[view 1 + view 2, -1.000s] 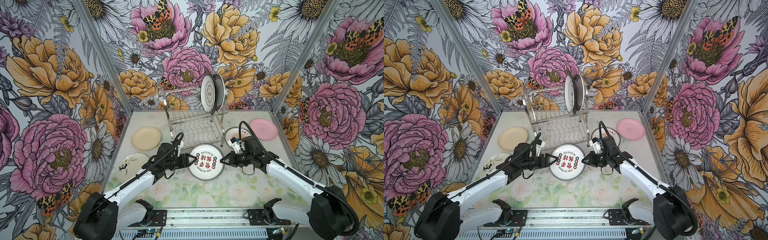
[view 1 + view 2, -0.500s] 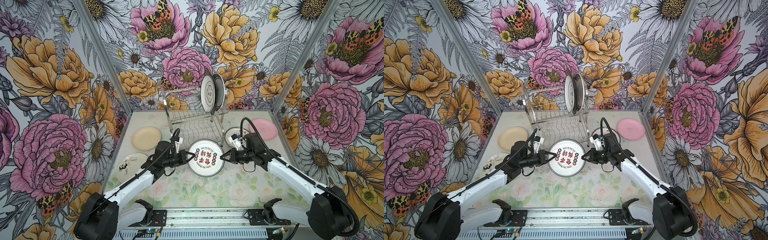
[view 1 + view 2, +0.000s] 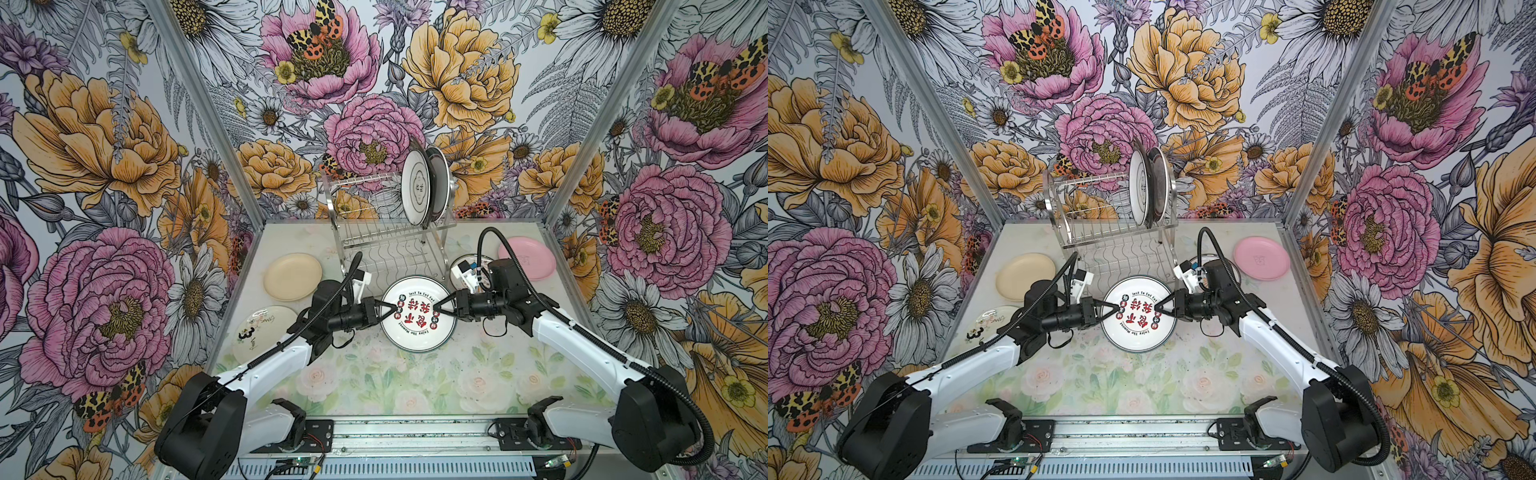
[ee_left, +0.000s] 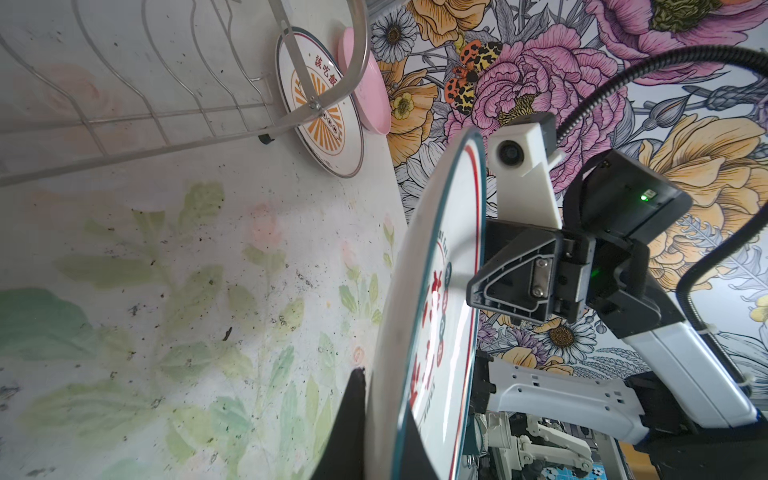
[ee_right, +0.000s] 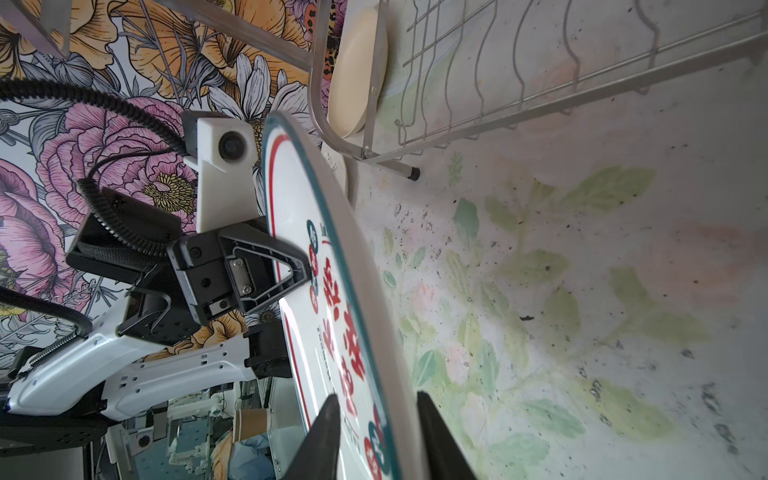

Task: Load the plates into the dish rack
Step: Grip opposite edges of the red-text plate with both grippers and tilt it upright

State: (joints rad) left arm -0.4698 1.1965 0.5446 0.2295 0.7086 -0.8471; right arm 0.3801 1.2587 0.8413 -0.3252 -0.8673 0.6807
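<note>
Handover: left fingers (image 4: 353,415) pinched the teal-rimmed plate (image 3: 417,345); right fingers (image 5: 328,436) stood loose astride it. Right needed to clear fully before any carry.

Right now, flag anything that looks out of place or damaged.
Nothing is broken or spilled. The teal-rimmed plate is off the table, clamped at one edge by the left gripper, with the right gripper at the opposite edge. Dark specks litter the table.
</note>
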